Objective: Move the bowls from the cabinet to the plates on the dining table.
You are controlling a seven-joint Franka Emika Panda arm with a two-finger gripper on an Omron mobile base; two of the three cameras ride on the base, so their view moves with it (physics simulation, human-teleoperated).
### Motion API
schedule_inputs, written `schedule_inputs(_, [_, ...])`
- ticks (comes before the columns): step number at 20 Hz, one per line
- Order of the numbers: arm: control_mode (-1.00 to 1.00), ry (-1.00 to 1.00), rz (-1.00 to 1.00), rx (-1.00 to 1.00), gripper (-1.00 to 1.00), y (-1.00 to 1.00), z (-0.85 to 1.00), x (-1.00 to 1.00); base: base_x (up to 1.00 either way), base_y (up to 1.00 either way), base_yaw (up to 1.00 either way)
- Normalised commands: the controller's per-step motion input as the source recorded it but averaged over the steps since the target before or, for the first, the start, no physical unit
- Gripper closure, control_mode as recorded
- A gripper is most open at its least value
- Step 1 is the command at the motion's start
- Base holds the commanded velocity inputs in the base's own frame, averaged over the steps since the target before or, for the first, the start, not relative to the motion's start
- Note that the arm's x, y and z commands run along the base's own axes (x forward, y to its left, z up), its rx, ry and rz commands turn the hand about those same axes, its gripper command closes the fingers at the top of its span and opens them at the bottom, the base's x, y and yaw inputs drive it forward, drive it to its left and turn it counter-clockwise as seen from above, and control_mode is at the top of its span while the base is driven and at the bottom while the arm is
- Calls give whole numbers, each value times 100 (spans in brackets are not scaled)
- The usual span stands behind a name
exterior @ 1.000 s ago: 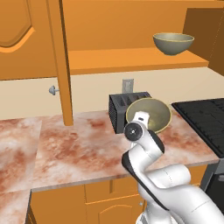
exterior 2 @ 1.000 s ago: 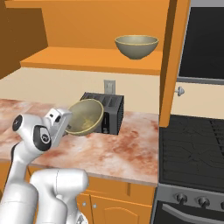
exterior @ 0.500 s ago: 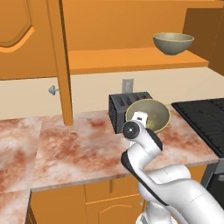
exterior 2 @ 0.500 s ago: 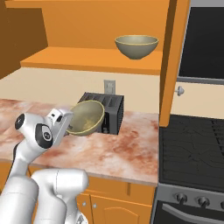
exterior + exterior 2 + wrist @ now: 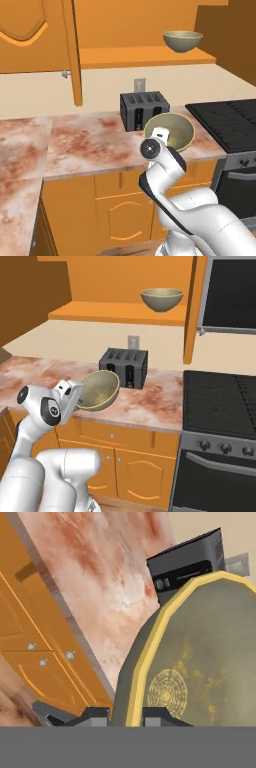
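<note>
Your gripper point(image 5: 126, 716) is clamped on a bowl's point(image 5: 98, 390) rim, just before the toaster point(image 5: 124, 367); another bowl point(image 5: 183, 41) sits on the cabinet point(image 5: 150, 56) shelf above. No writing is readable.

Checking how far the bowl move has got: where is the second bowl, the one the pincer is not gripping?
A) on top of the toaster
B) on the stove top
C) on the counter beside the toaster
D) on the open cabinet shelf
D: the second bowl sits upright on the cabinet shelf above the toaster, while the pincer is shut on the rim of the held bowl.
</note>
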Motion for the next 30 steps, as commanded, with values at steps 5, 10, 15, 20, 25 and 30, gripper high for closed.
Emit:
schedule_inputs(5, [100,0,0,0,100,0,0,0,-40,0,0])
schedule_inputs(10, [100,0,0,0,100,0,0,0,-1,-17,-7])
schedule_inputs(15, [100,0,0,0,100,0,0,0,0,-33,-26])
schedule_inputs(20, [100,0,0,0,100,0,0,0,0,-38,-32])
schedule_inputs(25, [100,0,0,0,100,0,0,0,0,-51,-35])
schedule_inputs(30, [100,0,0,0,100,0,0,0,-3,-54,-36])
